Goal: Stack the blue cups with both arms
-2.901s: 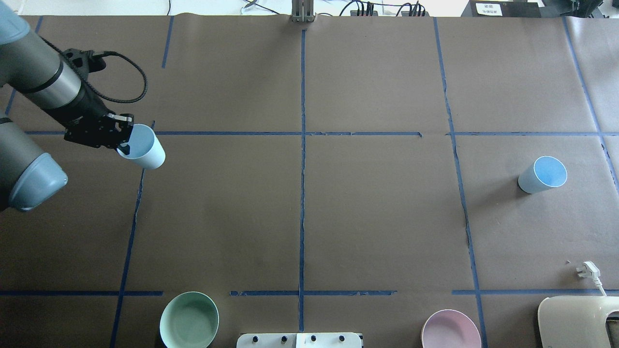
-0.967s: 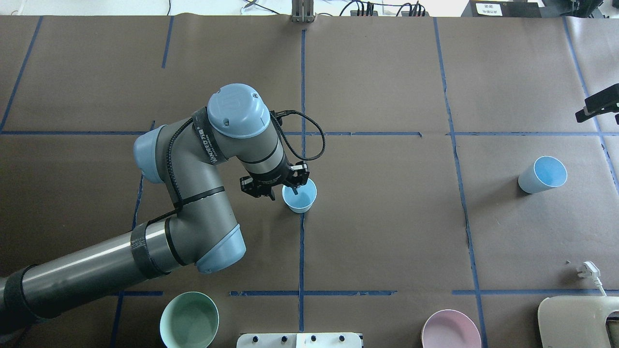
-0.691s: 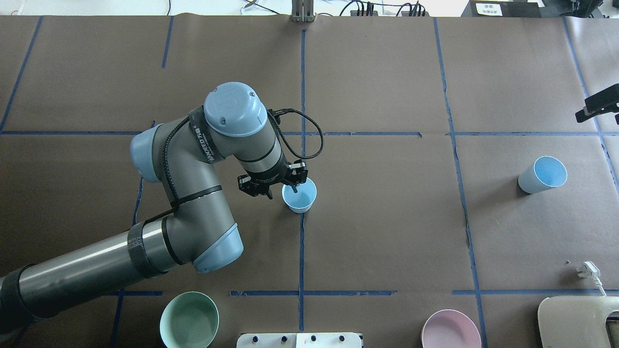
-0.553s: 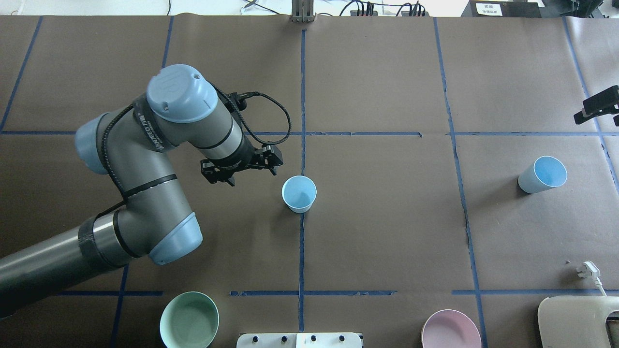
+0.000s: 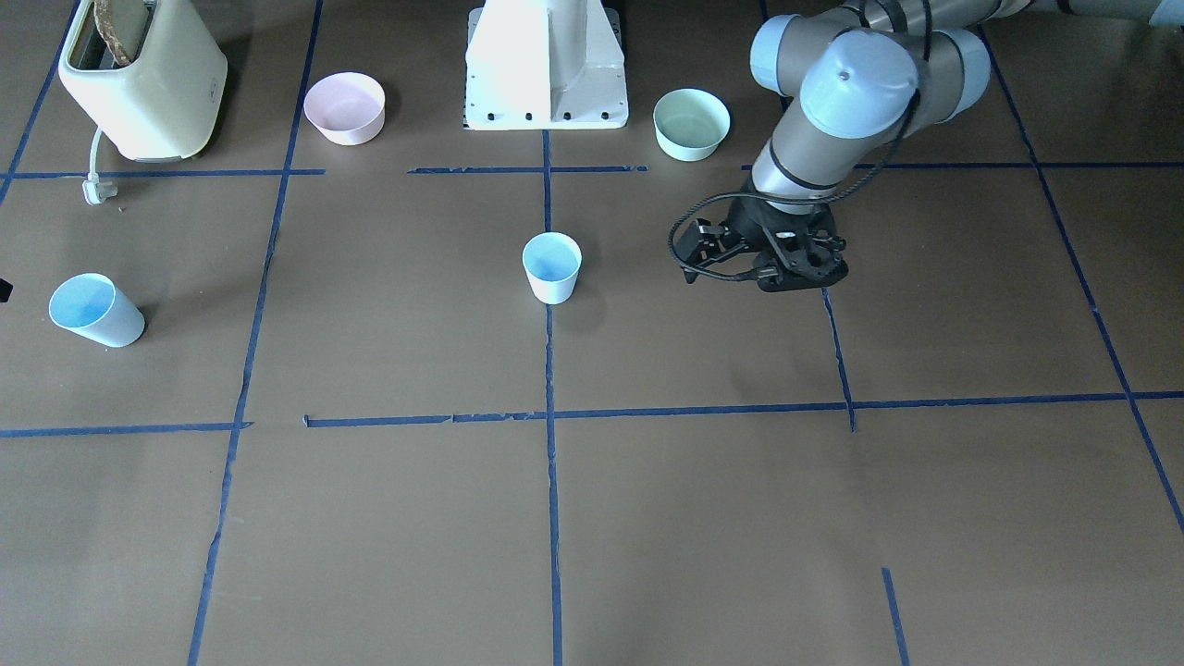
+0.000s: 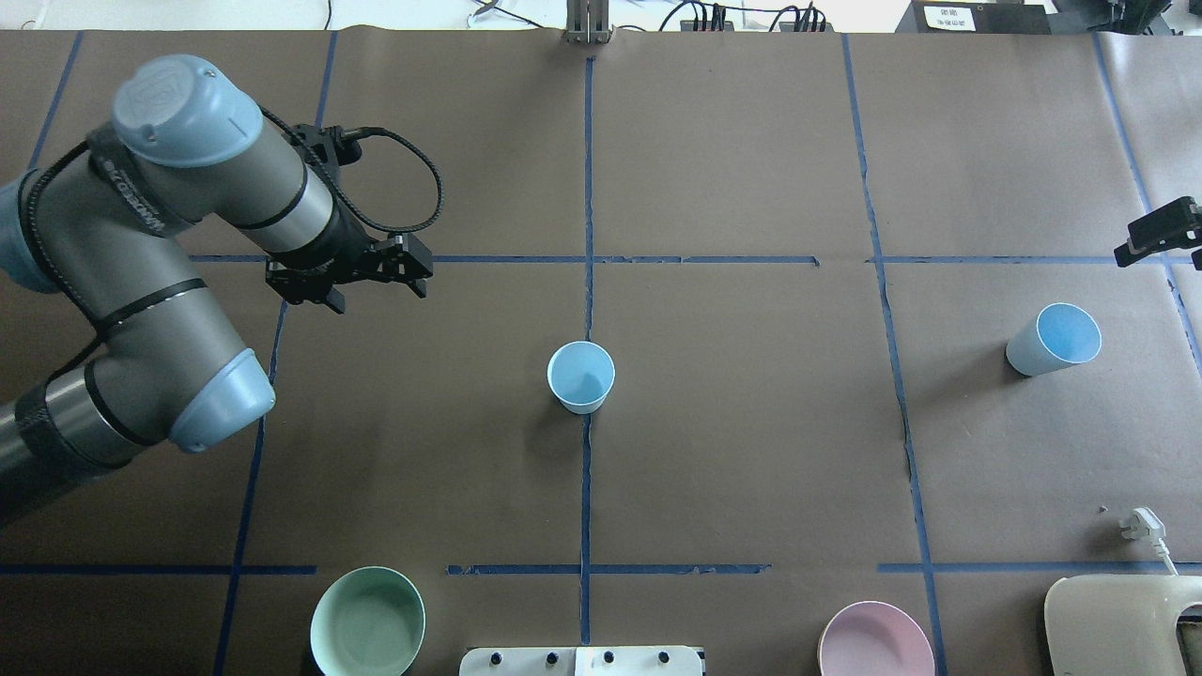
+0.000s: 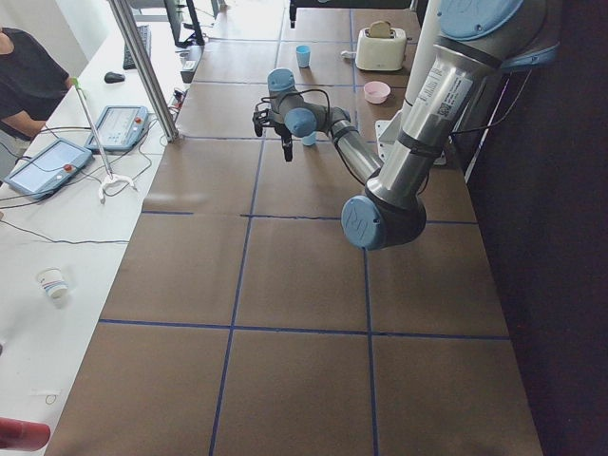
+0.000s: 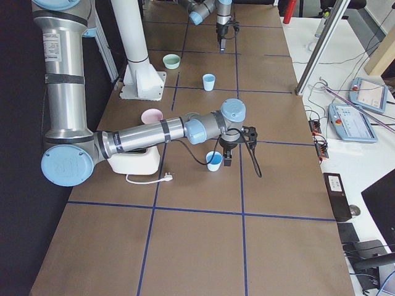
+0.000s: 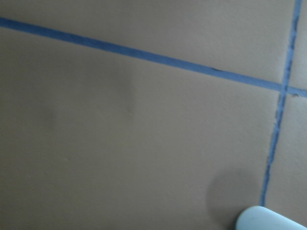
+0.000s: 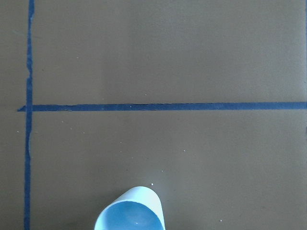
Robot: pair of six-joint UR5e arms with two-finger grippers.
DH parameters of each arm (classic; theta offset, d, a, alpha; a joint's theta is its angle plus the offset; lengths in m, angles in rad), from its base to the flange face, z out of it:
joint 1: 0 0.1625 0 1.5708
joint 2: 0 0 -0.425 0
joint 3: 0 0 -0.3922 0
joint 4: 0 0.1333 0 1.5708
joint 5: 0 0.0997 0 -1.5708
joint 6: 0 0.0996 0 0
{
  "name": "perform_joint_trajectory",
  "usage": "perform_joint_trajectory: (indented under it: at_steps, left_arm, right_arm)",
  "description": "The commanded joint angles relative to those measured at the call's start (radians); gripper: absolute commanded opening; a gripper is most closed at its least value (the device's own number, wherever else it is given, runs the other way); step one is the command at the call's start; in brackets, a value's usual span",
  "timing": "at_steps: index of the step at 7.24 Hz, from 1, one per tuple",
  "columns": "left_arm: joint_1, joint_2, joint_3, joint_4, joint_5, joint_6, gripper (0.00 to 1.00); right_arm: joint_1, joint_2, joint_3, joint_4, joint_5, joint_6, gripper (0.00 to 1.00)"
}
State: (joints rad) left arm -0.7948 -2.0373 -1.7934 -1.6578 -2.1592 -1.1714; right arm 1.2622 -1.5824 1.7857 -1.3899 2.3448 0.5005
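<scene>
Centre cup and far cup stand well apart, neither gripped.
The centre cup sits on the tape line at the middle of the table, with the far cup at its 3 o'clock. The left gripper, jaws released and empty, hangs at the centre cup's 10 o'clock. The right gripper is at the far cup's 1 o'clock, and its jaws stand open and empty.

You see a table covered in matt brown paper, lined with blue tape. The blue cups are smooth matt plastic. The left arm shows satin grey metal.
</scene>
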Motion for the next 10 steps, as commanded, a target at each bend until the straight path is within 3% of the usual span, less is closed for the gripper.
perform_joint_trajectory:
  at_steps: [1,3,7,8,9,10]
  left_arm:
    - [-0.161,0.086,-0.011,0.007,-0.103,0.19,1.0]
    - [-0.347,0.127,-0.001,0.015,-0.253,0.333,1.0]
    - [-0.417,0.135,0.026,0.023,-0.252,0.423,1.0]
    - [-0.431,0.197,0.037,0.023,-0.245,0.54,1.0]
    - [-0.455,0.216,0.08,0.02,-0.241,0.64,1.0]
    - [-0.458,0.242,0.103,0.015,-0.196,0.709,1.0]
  right_arm:
    - [-0.071,-0.045,-0.044,0.162,-0.044,0.115,1.0]
    - [-0.158,-0.062,-0.138,0.422,-0.093,0.315,1.0]
    - [-0.222,-0.08,-0.163,0.456,-0.099,0.355,0.99]
    - [-0.225,-0.08,-0.161,0.456,-0.102,0.357,0.69]
    - [-0.225,-0.08,-0.16,0.456,-0.102,0.355,0.2]
    - [-0.225,-0.079,-0.157,0.456,-0.101,0.355,0.02]
